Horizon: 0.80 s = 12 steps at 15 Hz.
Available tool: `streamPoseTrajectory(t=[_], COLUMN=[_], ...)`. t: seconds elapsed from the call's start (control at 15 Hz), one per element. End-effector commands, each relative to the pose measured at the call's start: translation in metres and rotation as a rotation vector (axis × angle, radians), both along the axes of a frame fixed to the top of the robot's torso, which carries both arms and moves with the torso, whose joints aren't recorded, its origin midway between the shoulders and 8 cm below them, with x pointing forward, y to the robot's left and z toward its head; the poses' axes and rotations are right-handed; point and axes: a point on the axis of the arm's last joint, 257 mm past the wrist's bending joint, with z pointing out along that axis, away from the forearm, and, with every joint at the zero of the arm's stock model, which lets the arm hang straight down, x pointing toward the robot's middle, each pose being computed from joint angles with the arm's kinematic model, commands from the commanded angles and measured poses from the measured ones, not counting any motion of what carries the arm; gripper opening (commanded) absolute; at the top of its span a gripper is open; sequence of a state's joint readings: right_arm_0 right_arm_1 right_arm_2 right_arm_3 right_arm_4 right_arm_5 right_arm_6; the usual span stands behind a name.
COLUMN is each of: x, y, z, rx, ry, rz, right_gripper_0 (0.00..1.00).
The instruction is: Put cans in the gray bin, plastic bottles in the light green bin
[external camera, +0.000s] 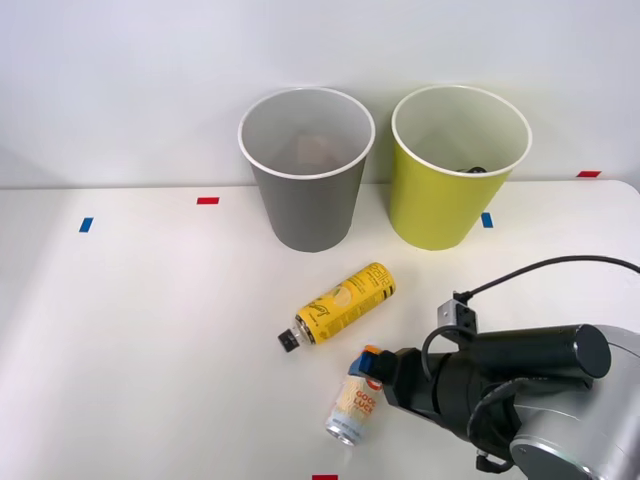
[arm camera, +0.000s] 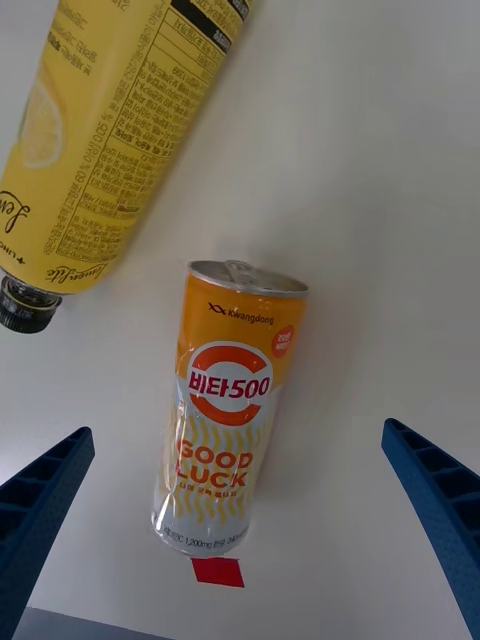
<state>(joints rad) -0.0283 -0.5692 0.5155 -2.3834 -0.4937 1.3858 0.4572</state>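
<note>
Right gripper (arm camera: 240, 520) spread wide over the can (external camera: 357, 402), which lies at lower centre of the front view, unheld. Bottle (external camera: 340, 305) lies just above it. Gray bin (external camera: 306, 170) and green bin (external camera: 458, 170) stand upper centre.

In the right wrist view we see the can (arm camera: 228, 405) lying on its side on the white tabletop (arm camera: 380, 200), centred between the two blue ribbed fingers (arm camera: 40, 500), which stand wide apart with the jaws open and clear of it. The can carries an orange top band, a red-and-white round logo and the words "GOOD LUCK". Just beside its base we note a red tape mark (arm camera: 218, 571). The yellow plastic bottle (arm camera: 110, 130) lies near the can's pull-tab end, apart from it, its black cap (arm camera: 25, 305) visible.
</note>
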Motion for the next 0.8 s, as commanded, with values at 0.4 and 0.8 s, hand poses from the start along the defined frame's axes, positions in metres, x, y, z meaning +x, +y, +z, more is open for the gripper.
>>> streamPoseTrajectory(t=[0.4,0.8], x=[0.005,0.015], y=[0.013,0.016], z=[-0.001,-0.016], rx=[0.018,-0.002], ry=[-0.016,-0.032], rz=[-0.032,-0.058], right_gripper_0=[1.0,1.0])
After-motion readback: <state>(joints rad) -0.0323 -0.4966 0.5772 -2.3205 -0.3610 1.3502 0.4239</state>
